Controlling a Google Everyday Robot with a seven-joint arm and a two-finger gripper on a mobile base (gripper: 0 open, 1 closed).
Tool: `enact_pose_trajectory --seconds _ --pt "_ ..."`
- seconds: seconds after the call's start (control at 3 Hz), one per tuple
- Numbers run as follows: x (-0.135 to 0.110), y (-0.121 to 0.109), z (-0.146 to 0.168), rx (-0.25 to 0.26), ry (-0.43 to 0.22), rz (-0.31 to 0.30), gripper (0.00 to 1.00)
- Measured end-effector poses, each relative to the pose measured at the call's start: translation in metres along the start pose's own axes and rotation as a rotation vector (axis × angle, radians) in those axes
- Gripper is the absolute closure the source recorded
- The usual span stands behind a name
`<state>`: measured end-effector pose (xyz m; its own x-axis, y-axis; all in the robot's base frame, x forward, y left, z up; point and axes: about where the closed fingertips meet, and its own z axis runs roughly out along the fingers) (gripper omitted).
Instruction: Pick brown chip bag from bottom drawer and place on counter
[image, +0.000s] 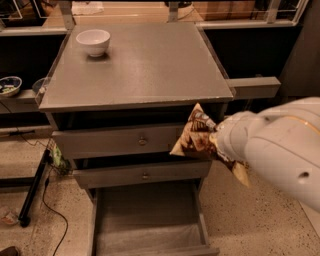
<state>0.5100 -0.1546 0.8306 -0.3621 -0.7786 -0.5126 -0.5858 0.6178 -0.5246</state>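
End effector (208, 131) hangs in front of the cabinet's right side, level with the upper drawers, pinching the brown chip bag (191, 141) by its right part; most of it is hidden behind the white arm (280, 145). The bag is aloft, below the front edge of the bench (150, 65) and well above the bottom drawer (150, 215), which stands pulled out. So the pick looks done and the carry to the bench is in hand.

From the left: a white bowl (93, 41) sits at the bench's far-left corner, with broad grey surface open to its right. The next move calls for a lift clear of the bench's front lip, then a reach inward and a release well apart from the bowl.

The bag is crumpled, dark brown and cream, tilted with one corner pointing up and a cream corner showing under the arm.
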Motion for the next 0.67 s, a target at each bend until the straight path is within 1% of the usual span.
enact_pose_trajectory --seconds 0.33,0.67 --pt "-0.019 -0.03 -0.025 0.063 -0.014 -0.024 1.0" --pt "-0.043 -0.056 -0.04 0.1 -0.026 -0.059 1.0"
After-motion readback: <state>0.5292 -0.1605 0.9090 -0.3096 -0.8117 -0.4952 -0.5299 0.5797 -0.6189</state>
